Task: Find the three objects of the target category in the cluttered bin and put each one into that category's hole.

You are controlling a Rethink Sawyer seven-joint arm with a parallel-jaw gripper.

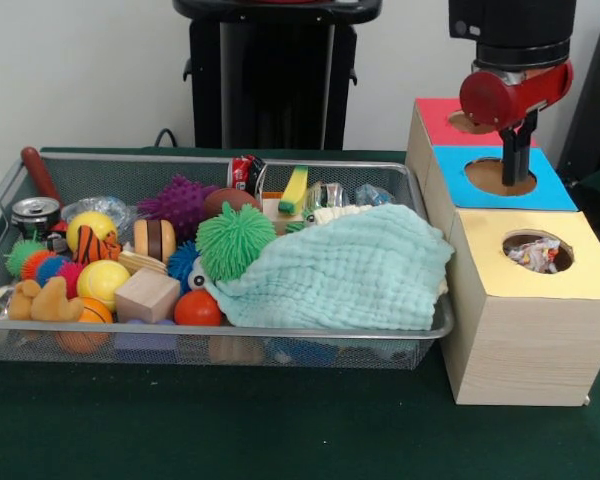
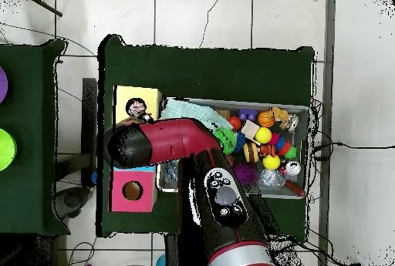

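**So far: one hole holds something, and the tool hangs over the blue one**

Right now the tool (image 1: 518,150) hangs just above the blue hole (image 1: 500,177) of the sorting box (image 1: 525,330), its dark tips close together and nothing visible between them — it looks empty, though from the front I cannot rule out something small. Next along from it on the near side, the yellow hole (image 1: 537,252) already holds a crinkled, silvery wrapper-like item (image 1: 533,255). On the tool's other side, the red hole (image 1: 467,123) is only partly hidden from the front, and from overhead it looks empty.

Well to the side of the tool sits the mesh bin (image 1: 80,180), still crowded: balls, a wooden block (image 1: 147,295), a green spiky ball (image 1: 234,240) and a pale green cloth (image 1: 345,270) draped over one end. My judgement — at best one item is delivered, and the search under that cloth remains.
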